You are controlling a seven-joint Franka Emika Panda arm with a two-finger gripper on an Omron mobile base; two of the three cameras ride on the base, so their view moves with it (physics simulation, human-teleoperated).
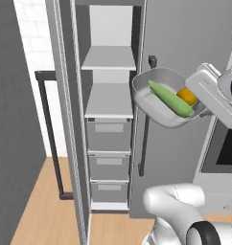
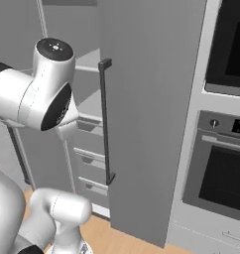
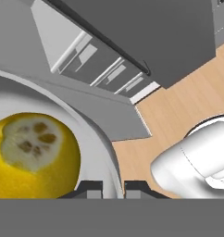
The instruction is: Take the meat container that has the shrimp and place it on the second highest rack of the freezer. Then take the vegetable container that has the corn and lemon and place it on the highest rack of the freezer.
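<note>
My gripper [image 1: 202, 110] is shut on the right rim of the vegetable container [image 1: 158, 103], a light grey tray held tilted in the air. The green corn [image 1: 169, 98] and the yellow lemon [image 1: 187, 95] lie inside it. The tray hangs just right of the open freezer [image 1: 108, 103], level with its second highest rack. The highest rack [image 1: 108, 58] is above and to the left. In the hand view the lemon [image 3: 33, 155] lies close beside the container's rim [image 3: 102, 152], with my gripper [image 3: 113, 187] clamped on it. The meat container with the shrimp is out of view.
Three grey drawers [image 1: 108, 135] sit below the racks. The freezer's open door with its dark handle [image 1: 51, 139] stands at the left. A closed grey door with a long handle [image 2: 106, 121] is to the right, then the wall oven [image 2: 223, 178]. Wood floor [image 3: 188, 102] lies below.
</note>
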